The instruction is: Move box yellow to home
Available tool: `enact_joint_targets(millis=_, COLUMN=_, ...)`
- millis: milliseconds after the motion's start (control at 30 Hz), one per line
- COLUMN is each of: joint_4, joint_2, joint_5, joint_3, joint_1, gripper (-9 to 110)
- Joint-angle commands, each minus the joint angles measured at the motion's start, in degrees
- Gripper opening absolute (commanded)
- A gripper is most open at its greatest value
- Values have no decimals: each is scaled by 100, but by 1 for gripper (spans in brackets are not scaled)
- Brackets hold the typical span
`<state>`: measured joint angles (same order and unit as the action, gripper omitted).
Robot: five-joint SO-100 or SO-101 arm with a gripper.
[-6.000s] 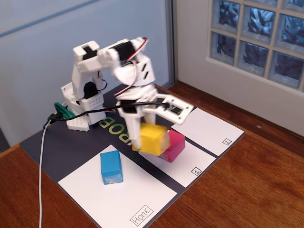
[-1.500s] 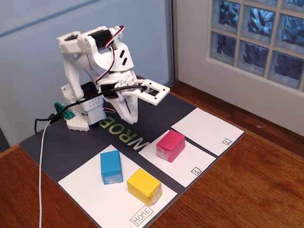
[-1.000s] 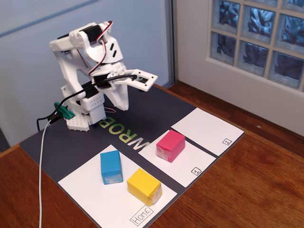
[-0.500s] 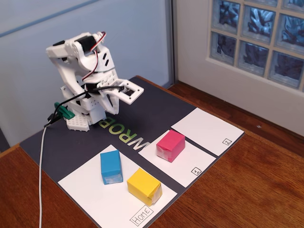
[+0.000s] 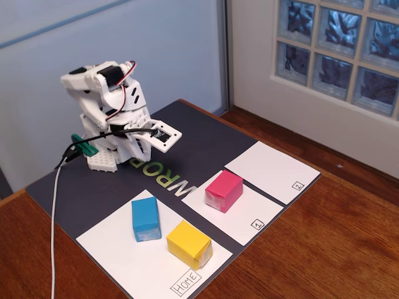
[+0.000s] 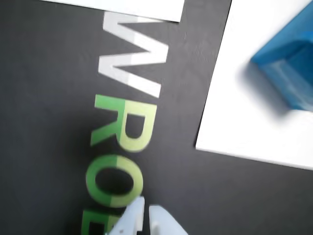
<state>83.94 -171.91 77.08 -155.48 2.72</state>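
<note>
The yellow box (image 5: 189, 243) lies on the large white home sheet (image 5: 118, 255), near its "Home" label (image 5: 186, 281), in the fixed view. It is out of the wrist view. My gripper (image 5: 163, 135) is low over the dark mat by the letters, behind the boxes, holding nothing. In the wrist view its white fingertips (image 6: 161, 220) enter at the bottom edge with only a thin gap between them, over the dark mat.
A blue box (image 5: 146, 218) also lies on the home sheet and shows in the wrist view (image 6: 288, 68). A pink box (image 5: 223, 190) lies on the sheet marked "1" (image 5: 249, 218). The sheet marked "2" (image 5: 271, 171) is bare. The dark mat (image 5: 93, 187) bears green and white letters.
</note>
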Motion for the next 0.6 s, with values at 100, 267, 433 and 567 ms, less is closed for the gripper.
enact_joint_targets(millis=100, joint_4=-272, joint_2=-888, joint_5=-105, joint_3=-1116, joint_1=18, gripper=0)
enact_joint_targets(millis=267, joint_4=-299, joint_2=-1477, joint_5=-123, joint_3=-1705, joint_1=-26, gripper=0)
enact_joint_targets(millis=433, joint_4=-325, joint_2=-1652, joint_5=-97, joint_3=-1863, joint_1=-79, gripper=0)
enact_joint_targets(millis=567, joint_4=-255, joint_2=-1793, joint_5=-70, joint_3=-1863, joint_1=-53, gripper=0)
